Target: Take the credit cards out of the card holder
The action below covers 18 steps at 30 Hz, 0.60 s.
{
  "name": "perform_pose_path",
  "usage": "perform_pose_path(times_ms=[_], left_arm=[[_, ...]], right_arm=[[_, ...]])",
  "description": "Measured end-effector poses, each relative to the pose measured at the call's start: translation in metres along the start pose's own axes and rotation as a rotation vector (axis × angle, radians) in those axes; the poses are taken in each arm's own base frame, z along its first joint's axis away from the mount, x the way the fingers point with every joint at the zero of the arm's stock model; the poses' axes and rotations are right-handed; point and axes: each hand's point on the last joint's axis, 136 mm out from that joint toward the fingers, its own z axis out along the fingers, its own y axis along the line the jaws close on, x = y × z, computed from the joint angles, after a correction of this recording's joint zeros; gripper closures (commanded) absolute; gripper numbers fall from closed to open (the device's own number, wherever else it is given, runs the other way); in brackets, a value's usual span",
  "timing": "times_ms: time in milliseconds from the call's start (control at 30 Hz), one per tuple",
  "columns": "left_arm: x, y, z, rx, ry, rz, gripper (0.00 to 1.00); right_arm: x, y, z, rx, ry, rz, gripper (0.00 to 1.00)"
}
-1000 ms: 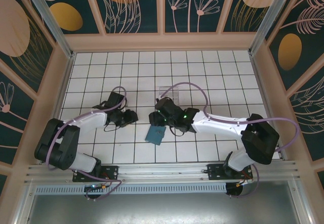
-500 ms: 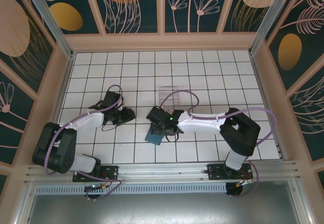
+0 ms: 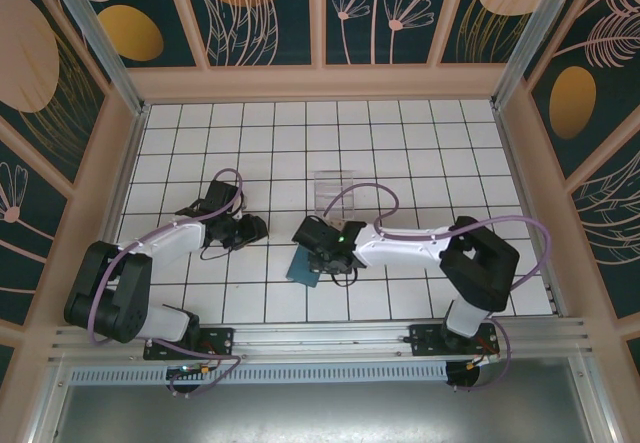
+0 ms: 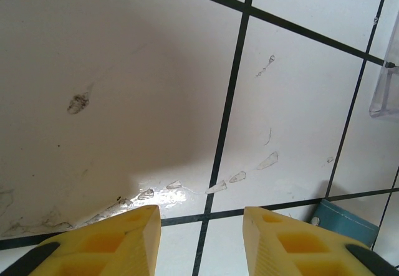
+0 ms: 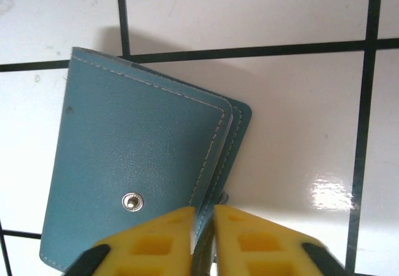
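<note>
Overhead, light is bright and even on the white tabletop (image 3: pixel 400 133), with short, soft shadows; the walls (image 3: pixel 590 93) bow outward toward the frame corners. In the left wrist view a broad soft shadow covers the upper left and centre, with glare at lower left above the left end effector (image 4: pixel 201 226). In the right wrist view the card holder (image 5: pixel 137 157) is sharp, with dark shadow along its upper and right edges. Glare sits at lower right, and the right end effector (image 5: pixel 204 232) looks slightly soft.
</note>
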Motion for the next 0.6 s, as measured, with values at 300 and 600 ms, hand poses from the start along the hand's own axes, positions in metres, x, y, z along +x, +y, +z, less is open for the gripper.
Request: perform_pose_path(times_ms=[300,600], left_arm=[[0.013,-0.025,-0.002,0.049,0.046,0.074,0.52],[0.039,-0.067,-0.001,0.177,0.119,0.141,0.46]], right_arm=[[-0.011,0.008,-0.015,-0.043,-0.054,-0.001,1.00],[-0.029,0.025,-0.033,-0.131,-0.134,-0.006,1.00]])
